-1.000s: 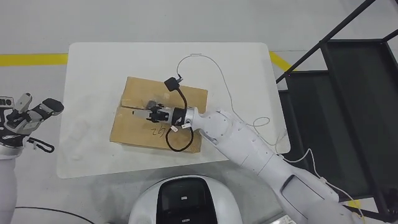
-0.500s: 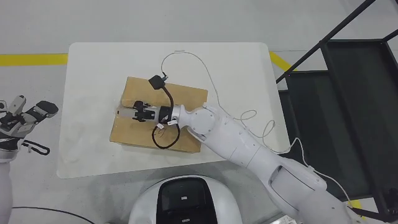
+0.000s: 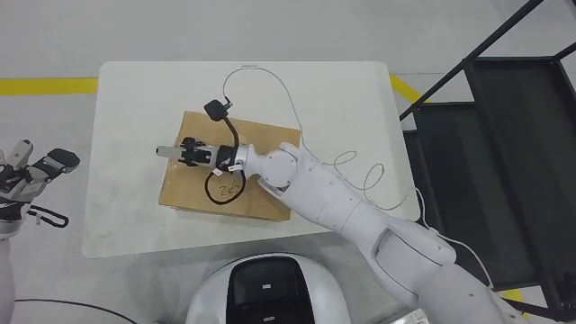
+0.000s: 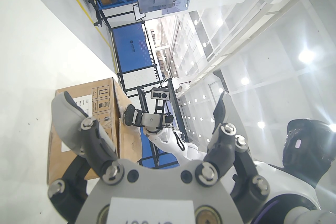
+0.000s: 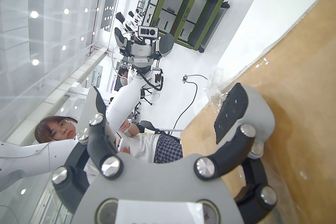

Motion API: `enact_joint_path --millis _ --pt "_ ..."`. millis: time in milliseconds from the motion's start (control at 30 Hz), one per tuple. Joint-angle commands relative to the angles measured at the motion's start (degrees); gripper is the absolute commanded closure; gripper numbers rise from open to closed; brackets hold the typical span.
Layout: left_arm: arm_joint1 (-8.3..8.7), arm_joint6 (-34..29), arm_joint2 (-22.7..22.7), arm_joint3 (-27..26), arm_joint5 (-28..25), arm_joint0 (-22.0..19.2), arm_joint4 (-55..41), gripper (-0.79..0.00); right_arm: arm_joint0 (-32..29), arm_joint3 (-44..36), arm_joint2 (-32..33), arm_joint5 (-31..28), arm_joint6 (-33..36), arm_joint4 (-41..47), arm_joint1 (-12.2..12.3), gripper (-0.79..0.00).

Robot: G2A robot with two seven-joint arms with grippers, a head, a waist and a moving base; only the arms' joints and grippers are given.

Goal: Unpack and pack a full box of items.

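Pincer R (image 5: 166,88) released, at box (image 3: 193,189) edge | pincer L (image 3: 41,157) released, well apart | flaps closed, contents hidden

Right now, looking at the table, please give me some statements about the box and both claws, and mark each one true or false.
1. The cardboard box stands on the white table. True.
2. The box's top flaps stand open. False: they lie shut, with clear tape along the seam.
3. The right claw is at the edge of the box's top, its fingers apart. True.
4. The left claw grips an item from the box. False: it is open and empty, out beyond the table's side.
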Motion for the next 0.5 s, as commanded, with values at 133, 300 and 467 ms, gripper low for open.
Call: enact_joint_path --millis 133,300,467 --pt "-0.08 0.1 0.2 -0.4 0.2 0.1 0.4 -0.785 0.5 3.4 0.3 -0.2 0.8 4.2 -1.8 -0.785" --pt "-0.14 0.1 0.4 -0.5 0.3 0.0 0.6 -0.785 1.1 5.6 0.6 -0.6 1.7 4.8 -2.9 -0.785" --pt "-0.21 0.3 0.7 -0.8 0.5 0.0 0.9 -0.785 1.5 6.9 0.8 -0.1 2.5 3.8 -3.5 -0.785"
